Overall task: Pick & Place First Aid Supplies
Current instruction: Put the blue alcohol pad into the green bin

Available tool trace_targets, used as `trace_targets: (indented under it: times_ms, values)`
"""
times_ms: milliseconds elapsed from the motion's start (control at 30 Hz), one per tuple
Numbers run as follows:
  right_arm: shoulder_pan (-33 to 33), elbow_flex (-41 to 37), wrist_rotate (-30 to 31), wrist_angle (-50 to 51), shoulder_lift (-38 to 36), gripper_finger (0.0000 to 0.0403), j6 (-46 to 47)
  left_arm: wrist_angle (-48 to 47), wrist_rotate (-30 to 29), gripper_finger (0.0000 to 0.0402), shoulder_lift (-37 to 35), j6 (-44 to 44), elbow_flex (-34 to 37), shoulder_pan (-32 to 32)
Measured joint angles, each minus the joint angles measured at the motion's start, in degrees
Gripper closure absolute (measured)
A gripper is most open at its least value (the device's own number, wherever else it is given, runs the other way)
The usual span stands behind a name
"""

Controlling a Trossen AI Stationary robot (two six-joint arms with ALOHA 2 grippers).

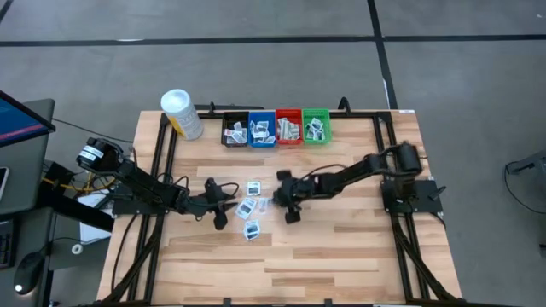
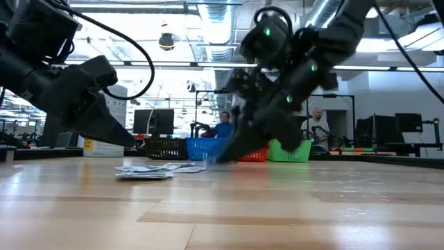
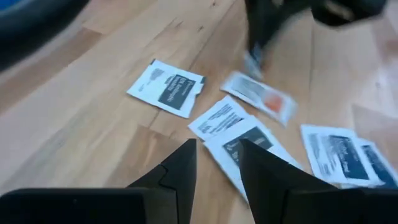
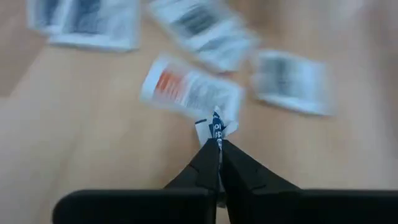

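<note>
Several small flat packets (image 1: 248,207) lie loose on the wooden table's middle, and they also show in the left wrist view (image 3: 168,87) and as a low heap in the low view (image 2: 152,170). A pale strip with a red mark (image 4: 189,90) lies among them. My right gripper (image 1: 275,201) (image 4: 216,144) stands at the right edge of the scatter, shut on a small white and blue packet (image 4: 216,129). My left gripper (image 1: 223,205) (image 3: 217,165) hovers open at the scatter's left side, its fingers over a white packet (image 3: 249,140). My right gripper pinches a small white packet with blue print by its near edge (image 4: 216,134) between the free ends of its two fingers. The fingers slant down from the table's right side. The packet sticks out beyond the fingertips; whether it is clear of the table I cannot tell.
Along the far edge stand four small bins in a row, black (image 1: 235,132), blue (image 1: 261,130), red (image 1: 288,128) and green (image 1: 316,126), each with packets inside. A white cylinder with a white cap (image 1: 181,113) stands left of them. Bare wood lies toward the near edge (image 1: 281,264).
</note>
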State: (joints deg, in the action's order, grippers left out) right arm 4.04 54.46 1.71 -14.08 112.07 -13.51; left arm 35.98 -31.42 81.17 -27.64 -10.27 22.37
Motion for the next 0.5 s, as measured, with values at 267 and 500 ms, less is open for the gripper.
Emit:
trace_targets:
  times_ms: [267,500]
  values:
    - [-4.33,0.24,11.66,16.29,-16.82,0.0399,-5.33,0.54,-3.75,0.0284,-0.02,8.18,0.16,-0.89]
    - [-13.91,0.48,14.48,28.34,-26.88,0.04,-6.58,1.24,-9.3,0.0284,-0.2,17.03,0.15,-5.32]
